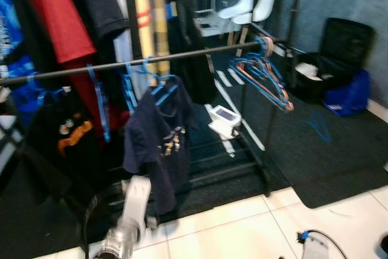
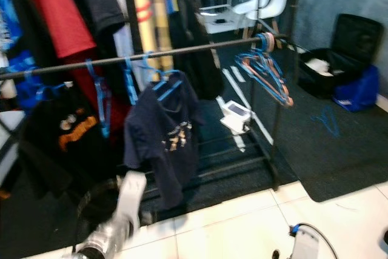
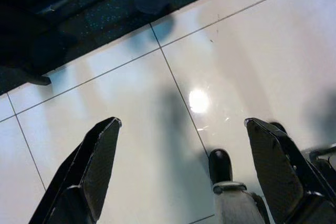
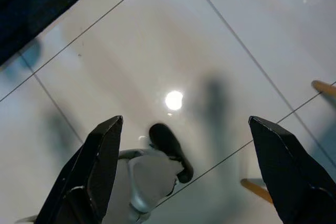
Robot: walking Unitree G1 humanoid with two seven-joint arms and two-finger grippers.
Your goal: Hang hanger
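Left gripper (image 3: 181, 166) hangs over white floor tiles (image 3: 131, 108), fingers spread wide, empty. Right gripper (image 4: 186, 169) same, fingers apart, empty. Blue hanger (image 1: 162, 89) carrying navy shirt (image 1: 160, 144) hangs on dark rail (image 1: 121, 63); bare hangers (image 1: 267, 77) bunched at rail's right end.

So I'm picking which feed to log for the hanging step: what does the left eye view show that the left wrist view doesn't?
Left eye view: the clothes rail, the navy T-shirt on a blue hanger, the bunch of empty hangers at the rail's end, and two white chairs. Left wrist view: the left claw, open and empty, pointing down. Both: the white floor tiles meeting the dark carpet.
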